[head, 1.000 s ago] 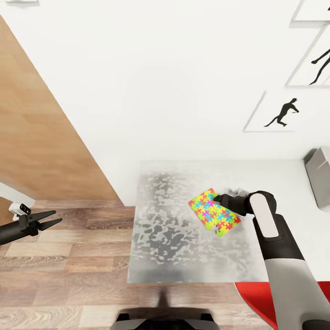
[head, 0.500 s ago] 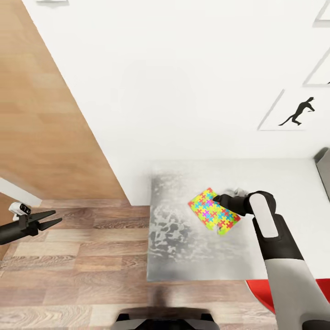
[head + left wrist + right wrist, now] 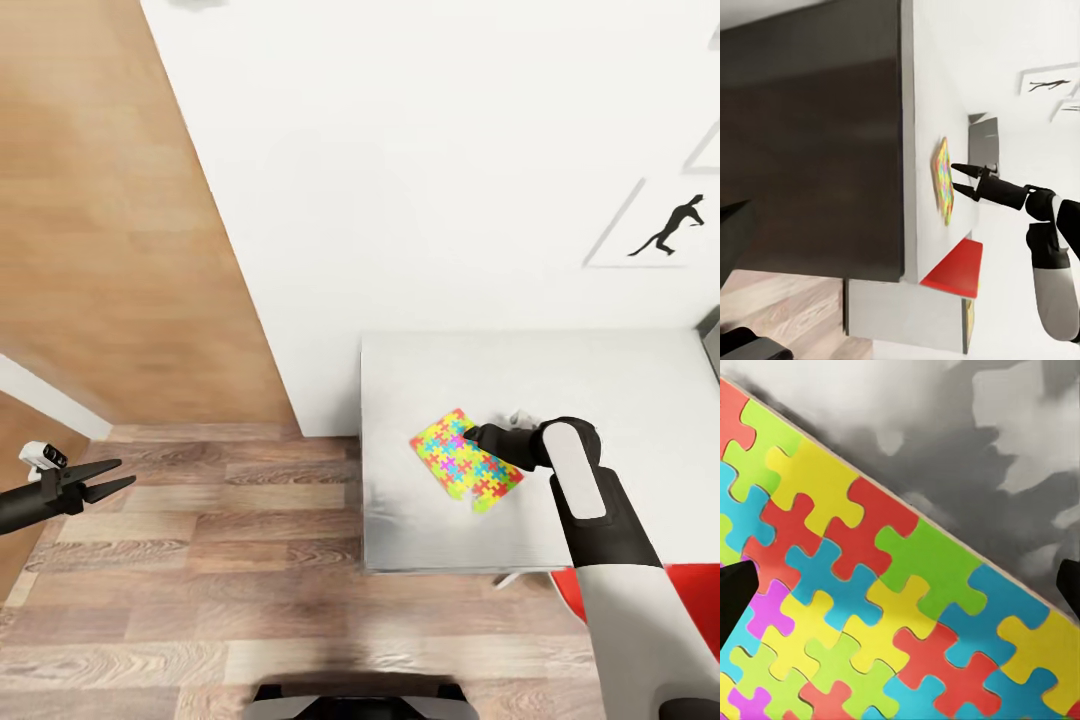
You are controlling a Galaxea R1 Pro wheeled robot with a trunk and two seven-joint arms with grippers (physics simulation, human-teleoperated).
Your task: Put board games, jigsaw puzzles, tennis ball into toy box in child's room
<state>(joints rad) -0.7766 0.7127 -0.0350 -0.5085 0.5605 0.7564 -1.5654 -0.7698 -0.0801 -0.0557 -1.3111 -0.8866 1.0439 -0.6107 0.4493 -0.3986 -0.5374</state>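
Jigsaw puzzle box: allover interlocking-piece print in yellow, red, blue, green, pink/magenta. Table: pale grey-white top, mottled grey up close. Wall white w/ black baseball-player silhouette pic. Floor: wood planks, brown-grey grain; tan wood panel at left. Right arm: black and light grey w/ white strip. Red item below table edge. Left gripper black.

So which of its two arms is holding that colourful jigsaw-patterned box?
The right. Its gripper holds the flat jigsaw-patterned box above the pale table, fingers spread. The left gripper hangs open over the wood-plank floor, away from the table.
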